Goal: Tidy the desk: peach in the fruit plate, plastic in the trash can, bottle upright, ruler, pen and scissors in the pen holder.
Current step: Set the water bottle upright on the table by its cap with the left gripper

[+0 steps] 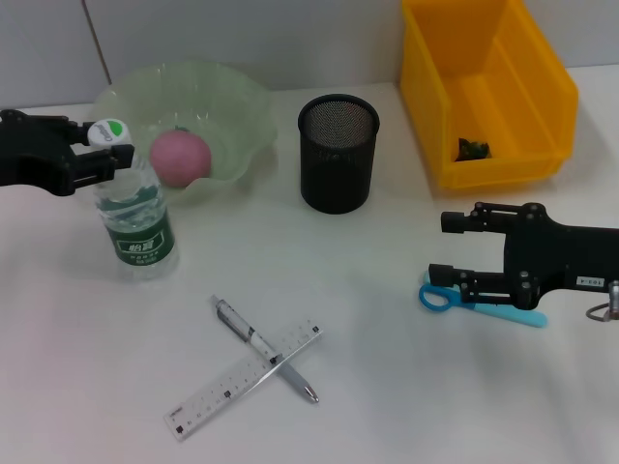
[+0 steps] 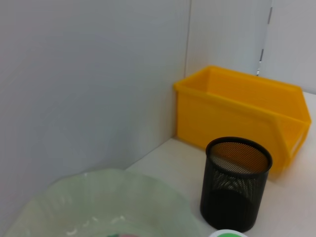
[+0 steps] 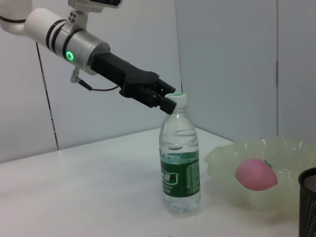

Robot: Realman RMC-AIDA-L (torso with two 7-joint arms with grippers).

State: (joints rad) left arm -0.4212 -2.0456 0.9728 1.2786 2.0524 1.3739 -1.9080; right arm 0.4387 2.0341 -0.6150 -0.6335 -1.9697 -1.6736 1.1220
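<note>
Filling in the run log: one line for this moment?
bottle upright, left gripper at cap | peach in fruit plate | right gripper open over scissors | pen, ruler on desk

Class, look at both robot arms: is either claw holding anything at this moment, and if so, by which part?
The left claw is at the cap of the upright bottle, gripping it by the top. The right claw hovers open over the scissors, holding nothing.
</note>
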